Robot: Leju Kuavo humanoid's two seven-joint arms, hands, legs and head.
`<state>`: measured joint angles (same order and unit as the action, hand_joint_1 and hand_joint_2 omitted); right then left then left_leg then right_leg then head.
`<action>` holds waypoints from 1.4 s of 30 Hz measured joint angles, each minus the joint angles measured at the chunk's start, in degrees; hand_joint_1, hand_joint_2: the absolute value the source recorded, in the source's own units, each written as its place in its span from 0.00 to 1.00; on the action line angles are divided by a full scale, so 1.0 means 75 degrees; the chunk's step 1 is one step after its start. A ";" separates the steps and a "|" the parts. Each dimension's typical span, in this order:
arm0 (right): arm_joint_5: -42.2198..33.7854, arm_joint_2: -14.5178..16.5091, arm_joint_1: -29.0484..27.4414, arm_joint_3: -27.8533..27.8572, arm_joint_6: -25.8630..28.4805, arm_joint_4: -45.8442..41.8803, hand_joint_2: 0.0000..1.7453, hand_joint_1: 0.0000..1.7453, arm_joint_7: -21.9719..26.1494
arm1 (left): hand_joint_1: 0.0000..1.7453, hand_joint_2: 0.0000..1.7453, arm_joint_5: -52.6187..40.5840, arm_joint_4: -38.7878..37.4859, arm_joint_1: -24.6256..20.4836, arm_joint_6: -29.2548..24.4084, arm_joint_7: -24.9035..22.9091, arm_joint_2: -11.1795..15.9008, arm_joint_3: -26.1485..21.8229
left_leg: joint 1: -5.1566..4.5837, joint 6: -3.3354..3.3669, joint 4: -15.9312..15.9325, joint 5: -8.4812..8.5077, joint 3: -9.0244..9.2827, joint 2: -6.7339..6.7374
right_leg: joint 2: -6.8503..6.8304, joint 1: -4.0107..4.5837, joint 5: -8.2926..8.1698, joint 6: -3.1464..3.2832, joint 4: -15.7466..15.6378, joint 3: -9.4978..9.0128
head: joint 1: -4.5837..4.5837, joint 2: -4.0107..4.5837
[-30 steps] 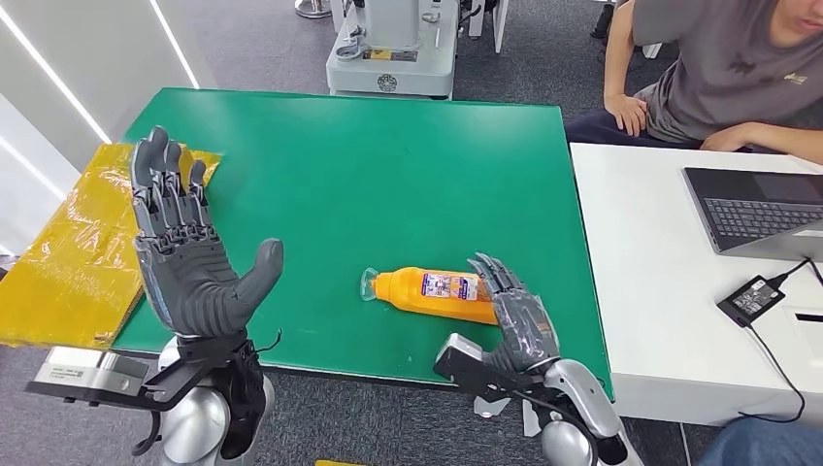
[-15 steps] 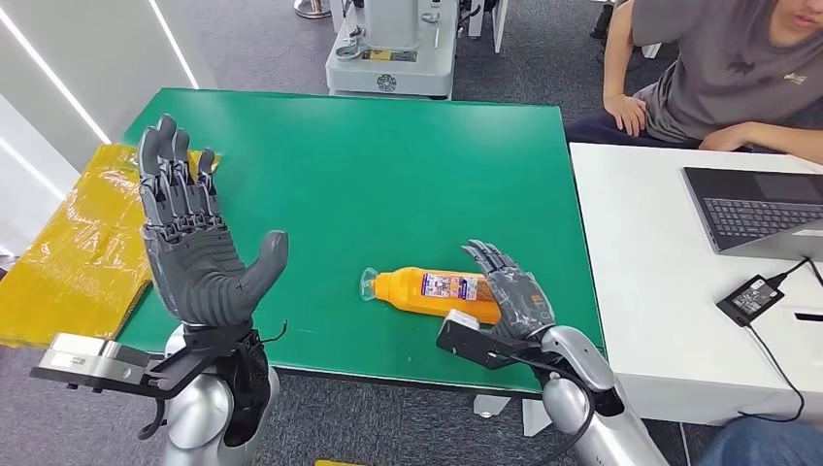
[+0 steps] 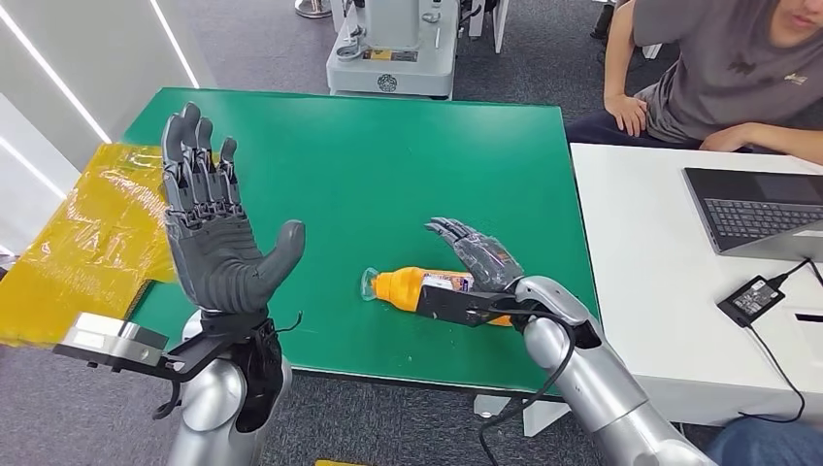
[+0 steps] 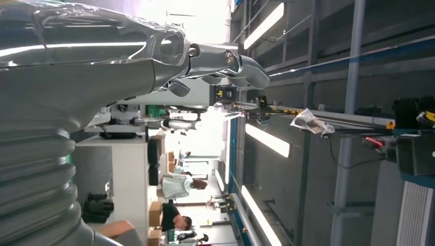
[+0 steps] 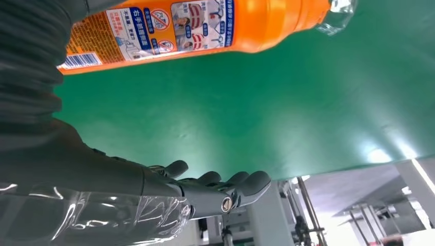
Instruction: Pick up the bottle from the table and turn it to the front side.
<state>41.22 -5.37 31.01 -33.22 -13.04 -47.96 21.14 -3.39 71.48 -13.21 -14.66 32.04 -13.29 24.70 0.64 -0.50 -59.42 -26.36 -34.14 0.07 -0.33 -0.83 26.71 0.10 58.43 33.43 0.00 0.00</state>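
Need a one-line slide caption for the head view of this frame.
Right hand open over the orange bottle lying on the green table, left hand raised with fingers spread.

- Yellow bag [image 3: 87, 243]: lies on the green table's left edge, crinkled.
- Laptop [image 3: 759, 209]: open on the white table [image 3: 650, 291], right side.
- Charger [image 3: 749, 298]: black, in front of the laptop, cable attached.
- Person [image 3: 723, 73]: seated behind the white table.
- Grey machine [image 3: 393, 49]: beyond the far edge.
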 joint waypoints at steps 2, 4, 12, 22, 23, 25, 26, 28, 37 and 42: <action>-0.0047 0.0001 0.0144 -0.0098 -0.0053 0.0278 1.00 0.00 -0.0034 | 0.00 1.00 0.0054 -0.0052 -0.0011 -0.0020 0.0008 0.0000 0.0018 | 0.0000 0.0000 -0.0001 0.0000 0.0000 0.0000 | 0.0001 0.0000 0.0000 0.0000 -0.0001 0.0000 | -0.0001 0.0000; -0.0076 0.0001 0.0272 -0.0194 -0.0118 0.0568 1.00 0.00 -0.0118 | 0.00 1.00 0.0097 -0.0095 -0.0021 -0.0034 0.0011 0.0002 0.0038 | 0.0000 0.0000 -0.0002 0.0000 -0.0001 0.0000 | 0.0000 0.0000 0.0000 -0.0001 -0.0002 0.0000 | -0.0001 0.0000; -0.0087 -0.0007 0.0569 -0.0493 -0.0257 0.1656 1.00 0.00 -0.0611 | 0.00 1.00 0.0192 -0.0162 -0.0172 -0.0040 -0.0048 -0.0001 0.0122 | 0.0000 0.0001 -0.0005 -0.0001 -0.0002 -0.0001 | 0.0000 0.0000 -0.0001 -0.0001 -0.0002 0.0001 | -0.0001 0.0000; 0.0039 -0.0193 0.0772 -0.0750 -0.0435 0.2449 1.00 0.00 -0.1007 | 0.00 1.00 0.0217 -0.0295 -0.0230 -0.0087 -0.0108 -0.0001 0.0149 | 0.0000 0.0001 -0.0008 -0.0001 -0.0002 0.0001 | 0.0002 0.0000 -0.0002 -0.0002 -0.0002 0.0001 | 0.0000 0.0000; 0.0050 -0.0207 0.0814 -0.0776 -0.0441 0.2504 1.00 0.00 -0.1051 | 0.00 1.00 0.0218 -0.0298 -0.0229 -0.0105 -0.0107 -0.0001 0.0149 | 0.0000 0.0001 -0.0008 -0.0001 -0.0002 0.0001 | 0.0002 0.0000 -0.0002 -0.0003 -0.0002 0.0001 | -0.0001 0.0000; 0.0090 -0.0224 0.0903 -0.0827 -0.0474 0.2602 1.00 0.00 -0.1152 | 0.00 1.00 0.0219 -0.0304 -0.0229 -0.0149 -0.0107 0.0000 0.0149 | 0.0000 0.0001 -0.0009 -0.0001 -0.0002 0.0000 | 0.0002 0.0000 -0.0003 -0.0005 -0.0002 0.0000 | 0.0000 0.0000; 0.0108 -0.0230 0.0948 -0.0855 -0.0503 0.2648 1.00 0.00 -0.1201 | 0.00 1.00 0.0220 -0.0311 -0.0228 -0.0168 -0.0107 0.0001 0.0149 | 0.0000 0.0001 -0.0009 -0.0001 -0.0002 0.0000 | 0.0002 0.0000 -0.0004 -0.0005 -0.0001 0.0000 | 0.0000 0.0000; 0.0135 -0.0239 0.1033 -0.0915 -0.0564 0.2730 1.00 0.00 -0.1277 | 0.00 1.00 0.0228 -0.0322 -0.0228 -0.0205 -0.0108 0.0003 0.0149 | 0.0000 0.0001 -0.0010 -0.0001 -0.0002 0.0000 | 0.0002 0.0000 -0.0005 -0.0006 -0.0001 0.0000 | -0.0001 0.0000; 0.0167 -0.0313 0.1424 -0.1081 -0.0767 0.2954 1.00 0.48 -0.1320 | 0.00 1.00 0.0293 -0.0324 -0.0127 -0.0384 -0.0099 0.0055 0.0149 | 0.0000 0.0001 -0.0017 -0.0001 -0.0006 0.0000 | 0.0002 0.0000 -0.0007 -0.0008 0.0000 0.0000 | -0.0001 0.0000; 0.0114 -0.0302 0.1525 -0.1164 -0.0486 0.3016 1.00 1.00 -0.1210 | 0.00 1.00 0.0402 -0.0324 -0.0072 -0.0528 0.0012 0.0103 0.0149 | 0.0001 0.0001 -0.0016 -0.0001 -0.0010 -0.0002 | 0.0000 0.0001 -0.0007 -0.0008 0.0001 0.0000 | 0.0000 0.0000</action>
<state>42.07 -7.63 42.45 -41.95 -16.69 -25.34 12.06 -0.38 69.05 -13.75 -18.62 32.13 -12.52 25.81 0.65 -0.49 -59.54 -26.37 -34.21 0.05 -0.33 -0.82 26.66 0.04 58.43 33.43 0.00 0.00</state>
